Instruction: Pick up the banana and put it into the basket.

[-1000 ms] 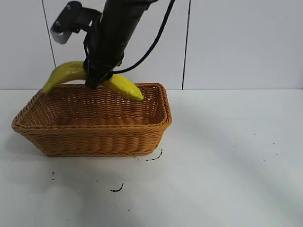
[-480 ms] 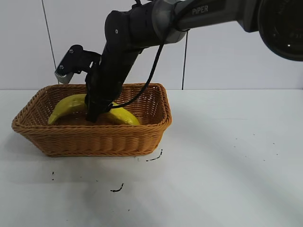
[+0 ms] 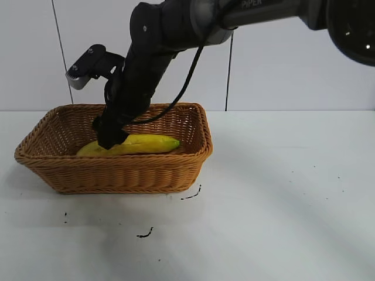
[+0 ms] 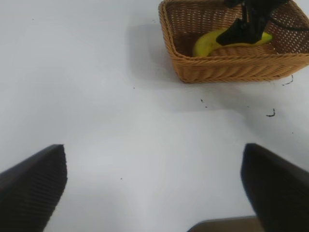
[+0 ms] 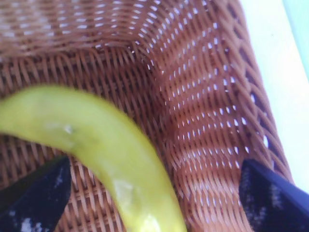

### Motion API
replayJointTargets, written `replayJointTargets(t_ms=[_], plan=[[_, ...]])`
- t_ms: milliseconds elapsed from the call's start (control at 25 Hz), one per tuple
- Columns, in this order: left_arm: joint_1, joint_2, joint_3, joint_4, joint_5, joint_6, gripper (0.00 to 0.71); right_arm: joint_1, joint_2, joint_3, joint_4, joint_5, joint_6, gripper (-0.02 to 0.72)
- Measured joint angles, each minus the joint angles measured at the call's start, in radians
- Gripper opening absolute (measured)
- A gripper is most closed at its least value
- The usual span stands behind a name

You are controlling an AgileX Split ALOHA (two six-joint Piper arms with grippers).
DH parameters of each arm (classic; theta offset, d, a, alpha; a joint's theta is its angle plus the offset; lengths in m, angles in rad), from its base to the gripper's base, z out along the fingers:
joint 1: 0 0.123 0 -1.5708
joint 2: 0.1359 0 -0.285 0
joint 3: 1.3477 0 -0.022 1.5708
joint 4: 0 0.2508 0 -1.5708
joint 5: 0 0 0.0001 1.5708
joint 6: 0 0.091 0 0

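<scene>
1. The banana (image 3: 139, 144) lay inside the basket (image 3: 117, 173), on its woven floor, with the long side nearly flat and its greenish tip toward the basket's right wall in the exterior view.
2. The right gripper (image 3: 109, 139) was down inside the basket, at the left part of the banana, with the black arm leaning up and to the right above it.
3. In the right wrist view the two fingers (image 5: 34, 193) stood wide apart, and the banana (image 5: 101, 150) passed between them without being pressed by either one, so the gripper was open.
4. In that same view the banana rested close to a corner of the basket (image 5: 203, 121).
5. The left gripper (image 4: 154, 188) hung over the bare white table (image 4: 96, 96), well apart from the basket (image 4: 231, 67), with its dark fingers (image 4: 34, 183) spread and holding nothing.
6. From the left wrist view the banana (image 4: 212, 41) showed yellow inside the basket, partly behind the right gripper (image 4: 241, 30).
</scene>
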Motion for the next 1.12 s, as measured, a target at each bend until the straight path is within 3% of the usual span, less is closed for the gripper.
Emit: replayJointTargets(t_ms=[240, 400, 560, 920, 1120], plan=[[0.000, 0.000, 0.000, 0.000, 0.000, 0.000, 0.695, -0.023, -0.127, -0.008, -0.031, 0.132, 0.302, 0.689], [0.000, 0.000, 0.000, 0.000, 0.000, 0.000, 0.695, -0.097, -0.145, -0.010, -0.028, 0.216, 0.433, 0.689], [0.000, 0.000, 0.000, 0.000, 0.000, 0.000, 0.695, -0.215, -0.144, -0.010, -0.044, 0.257, 0.479, 0.689], [0.000, 0.000, 0.000, 0.000, 0.000, 0.000, 0.695, -0.532, -0.144, -0.010, -0.064, 0.346, 0.508, 0.689], [0.000, 0.000, 0.000, 0.000, 0.000, 0.000, 0.695, -0.637, -0.144, -0.010, -0.051, 0.414, 0.511, 0.689]])
